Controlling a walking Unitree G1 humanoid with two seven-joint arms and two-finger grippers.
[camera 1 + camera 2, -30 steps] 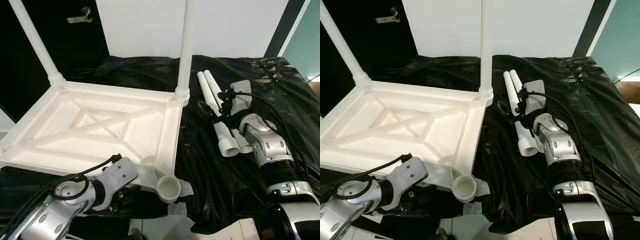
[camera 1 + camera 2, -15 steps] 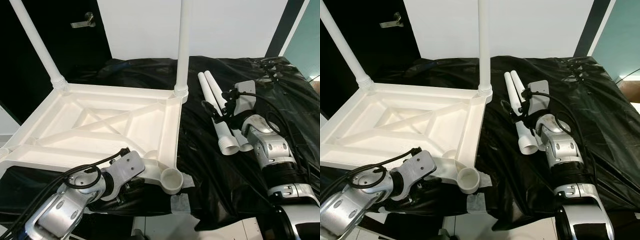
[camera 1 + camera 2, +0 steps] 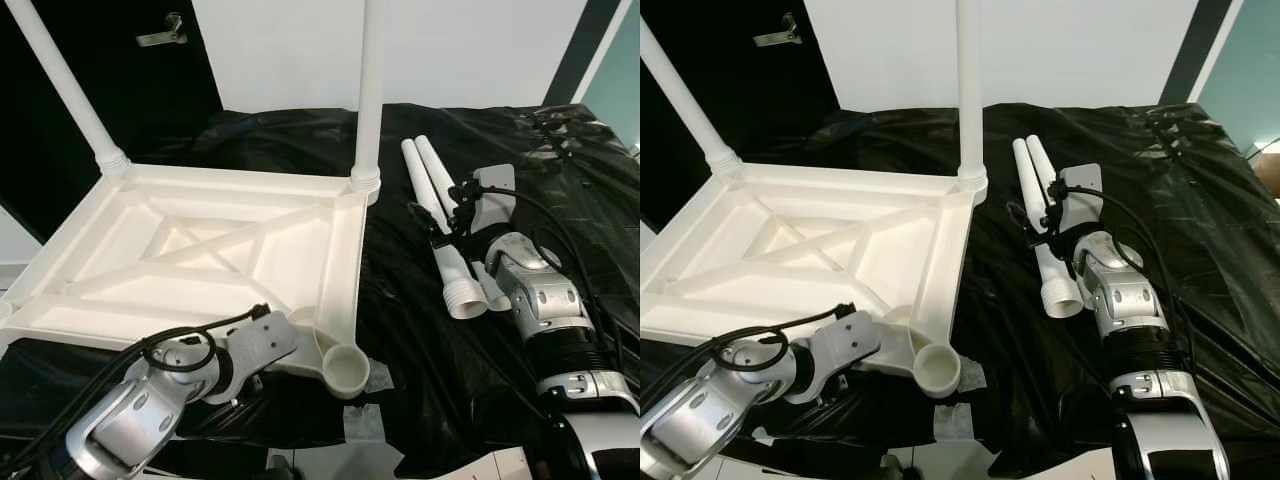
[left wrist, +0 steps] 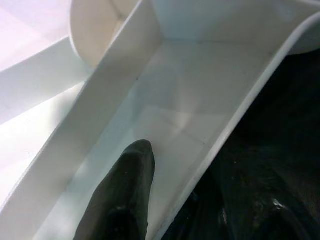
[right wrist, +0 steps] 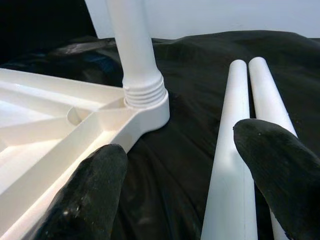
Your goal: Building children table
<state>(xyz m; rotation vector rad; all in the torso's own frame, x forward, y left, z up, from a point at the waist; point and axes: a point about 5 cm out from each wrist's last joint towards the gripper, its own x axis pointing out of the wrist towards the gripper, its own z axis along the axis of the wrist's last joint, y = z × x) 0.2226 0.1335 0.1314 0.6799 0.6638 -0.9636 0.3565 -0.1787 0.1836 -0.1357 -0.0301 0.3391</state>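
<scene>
Two fitted legs (image 3: pixel 368 95) (two loose (image 3: pixel 440 225))

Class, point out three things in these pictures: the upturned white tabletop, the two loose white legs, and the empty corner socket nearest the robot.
upturned white tabletop (image 3: pixel 200 250), left eye view, on its ribbed underside.
loose white legs (image 3: pixel 1035 200), right eye view, on the shaft of one.
empty corner socket (image 3: pixel 937 368), right eye view, on its round rim.

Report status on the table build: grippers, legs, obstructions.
Left gripper at tabletop's empty corner socket. Right gripper open over two loose legs. Two legs fitted. Nothing in the way.
</scene>
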